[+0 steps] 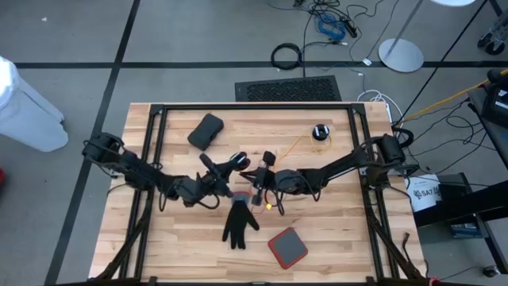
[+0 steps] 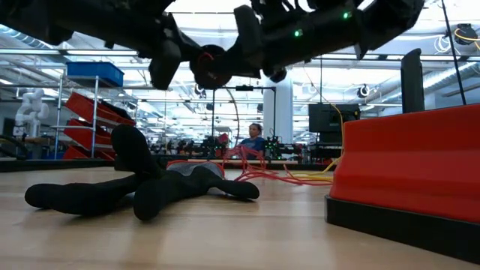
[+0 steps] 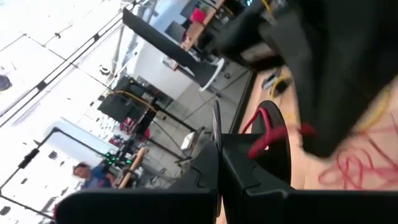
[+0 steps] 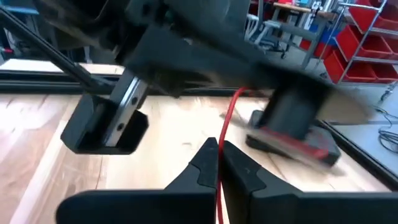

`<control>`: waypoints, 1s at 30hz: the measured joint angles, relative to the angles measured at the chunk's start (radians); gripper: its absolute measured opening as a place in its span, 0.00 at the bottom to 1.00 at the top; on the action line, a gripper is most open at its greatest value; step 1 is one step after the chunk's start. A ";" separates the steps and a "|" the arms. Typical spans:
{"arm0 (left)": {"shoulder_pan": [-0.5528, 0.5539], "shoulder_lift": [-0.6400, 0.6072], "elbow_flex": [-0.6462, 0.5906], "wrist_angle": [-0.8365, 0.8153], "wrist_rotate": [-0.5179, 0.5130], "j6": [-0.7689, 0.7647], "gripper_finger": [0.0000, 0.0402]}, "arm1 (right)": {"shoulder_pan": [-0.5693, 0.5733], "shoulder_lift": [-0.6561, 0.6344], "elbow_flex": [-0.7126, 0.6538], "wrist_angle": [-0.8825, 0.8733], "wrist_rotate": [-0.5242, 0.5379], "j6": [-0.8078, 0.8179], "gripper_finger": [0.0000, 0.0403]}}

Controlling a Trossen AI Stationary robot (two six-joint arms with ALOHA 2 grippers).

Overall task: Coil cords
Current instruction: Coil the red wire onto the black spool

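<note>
A thin red cord [image 4: 227,121] runs from my right gripper [image 4: 217,152] toward my left arm. My right gripper [image 1: 255,176] is at the table's middle, shut on this cord. My left gripper [image 1: 235,167] faces it from the left, and its fingers [image 3: 217,163] are shut. The red cord [image 3: 267,134] loops close beside them. A yellow cord [image 1: 298,146] leads from a black puck [image 1: 320,132] at the far right to the middle. More red and yellow cord [image 2: 281,175] lies loose on the table. Both grippers hang above the wood. My right gripper pinches the red cord [image 4: 219,163] between its two fingers. The fingers lie about level, coming from the table's right, and the cord runs along them. It leaves past the fingertips in a curve, clear of the table. My left gripper: I cannot tell whether its shut fingers touch the red cord beside them.
A black glove [image 1: 240,225] lies just near of the grippers, its fingers toward the near edge. A red-rimmed grey block [image 1: 287,247] sits near right, and a black pouch [image 1: 205,131] far left. A dark frame [image 1: 254,106] rims the table.
</note>
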 joint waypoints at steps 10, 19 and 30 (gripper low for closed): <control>-0.091 -0.022 0.000 0.026 -0.004 -0.046 0.00 | -0.004 -0.166 0.000 -0.330 0.105 -0.076 0.00; -0.090 -0.139 0.000 0.004 0.162 -0.270 0.00 | -0.022 -0.207 0.003 -0.355 0.095 -0.167 0.00; -0.096 -0.271 0.044 0.037 0.289 -0.271 0.00 | -0.027 -0.201 -0.003 -0.405 0.118 -0.188 0.09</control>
